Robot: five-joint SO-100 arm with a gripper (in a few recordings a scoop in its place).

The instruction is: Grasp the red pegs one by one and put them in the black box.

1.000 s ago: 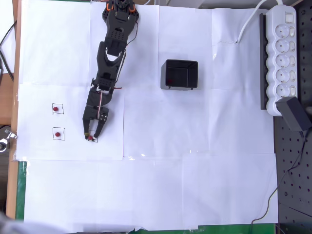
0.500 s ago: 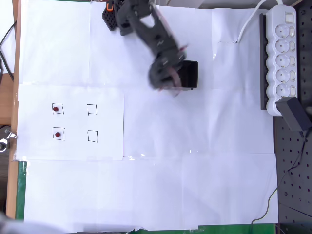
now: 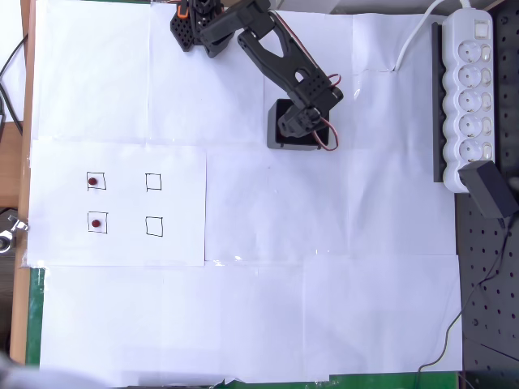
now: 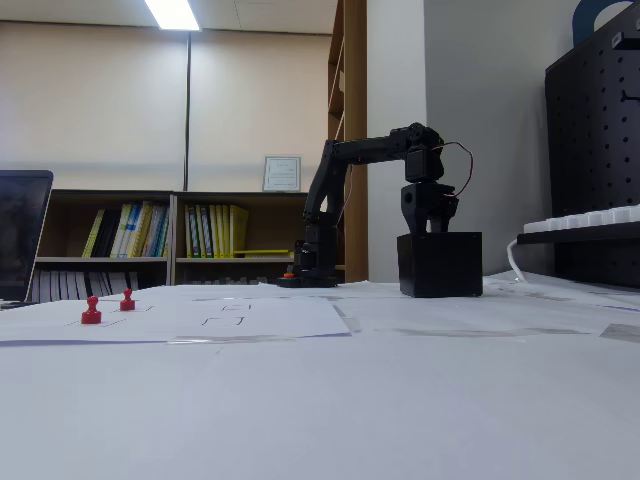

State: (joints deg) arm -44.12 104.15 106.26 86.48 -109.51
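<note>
White paper table (image 3: 324, 308) | red pegs (image 4: 91, 312) upright | gripper (image 3: 302, 130) over black box (image 4: 440, 265), jaws unreadable

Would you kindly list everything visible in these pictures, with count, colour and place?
small red pegs: two, dark red, in the left squares
drawn squares: four, black outline; right two hold nothing
black square plastic box: one, under the gripper
white paper sheets: covering the table
white power strip: one, right edge in the overhead view
black power adapter: one, below the strip
bookshelf: one, background
black robot arm: one
gripper: lowered over the box, jaws hidden
</note>
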